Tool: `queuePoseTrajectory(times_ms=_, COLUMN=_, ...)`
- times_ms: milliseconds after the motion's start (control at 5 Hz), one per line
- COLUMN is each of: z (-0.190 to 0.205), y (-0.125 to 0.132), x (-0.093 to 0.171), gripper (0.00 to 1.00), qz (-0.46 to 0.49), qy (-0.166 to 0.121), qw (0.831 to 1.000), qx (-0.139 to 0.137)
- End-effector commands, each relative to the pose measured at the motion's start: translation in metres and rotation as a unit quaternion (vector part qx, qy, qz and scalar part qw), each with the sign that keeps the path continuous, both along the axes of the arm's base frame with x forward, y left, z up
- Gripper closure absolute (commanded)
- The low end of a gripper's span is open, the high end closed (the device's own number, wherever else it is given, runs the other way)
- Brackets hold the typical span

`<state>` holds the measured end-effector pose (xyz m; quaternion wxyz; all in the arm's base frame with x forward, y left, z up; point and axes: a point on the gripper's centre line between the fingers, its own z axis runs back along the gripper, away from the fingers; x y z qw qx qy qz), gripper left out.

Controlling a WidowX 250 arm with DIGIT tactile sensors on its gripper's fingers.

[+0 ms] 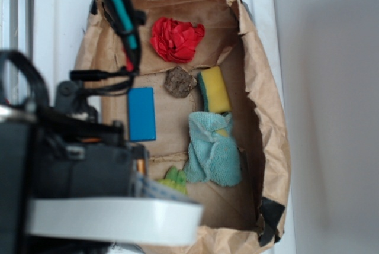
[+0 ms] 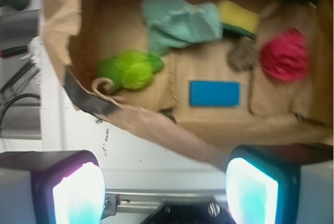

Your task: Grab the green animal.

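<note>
The green animal is a lime-green fuzzy plush lying on the brown paper floor of the box, near its left corner in the wrist view. In the exterior view only a tuft of the green animal shows past the arm's body. My gripper is open, its two glowing pads far apart with nothing between them. It hovers over the white surface outside the box's paper rim, well short of the plush.
A light teal cloth lies right beside the plush. Also in the box are a yellow sponge, a blue block, a brown round lump and a red crumpled cloth. Crinkled paper walls rise all round.
</note>
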<state>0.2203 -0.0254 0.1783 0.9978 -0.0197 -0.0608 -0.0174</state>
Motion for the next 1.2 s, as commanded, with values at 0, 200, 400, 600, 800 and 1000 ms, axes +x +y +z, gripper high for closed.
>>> queuePoseTrajectory(times_ms=0, z=0.0011, y=0.0261, x=0.0441, gripper=0.0, qz=0.009, qy=-0.043, qw=0.999, qx=0.001)
queuePoseTrajectory(times_ms=200, z=0.0021, y=0.0336, x=0.0535, gripper=0.0, qz=0.025, qy=-0.039, qw=0.999, qx=-0.005)
queuePoseTrajectory(times_ms=400, z=-0.0035, y=0.0273, x=0.0516, gripper=0.0, qz=0.032, qy=-0.03, qw=0.999, qx=0.01)
queuePoseTrajectory(times_ms=600, z=-0.0035, y=0.0273, x=0.0516, gripper=0.0, qz=0.032, qy=-0.03, qw=0.999, qx=0.01)
queuePoseTrajectory(times_ms=800, z=-0.0035, y=0.0273, x=0.0516, gripper=0.0, qz=0.032, qy=-0.03, qw=0.999, qx=0.01)
queuePoseTrajectory(times_ms=1000, z=-0.0035, y=0.0273, x=0.0516, gripper=0.0, qz=0.032, qy=-0.03, qw=0.999, qx=0.01)
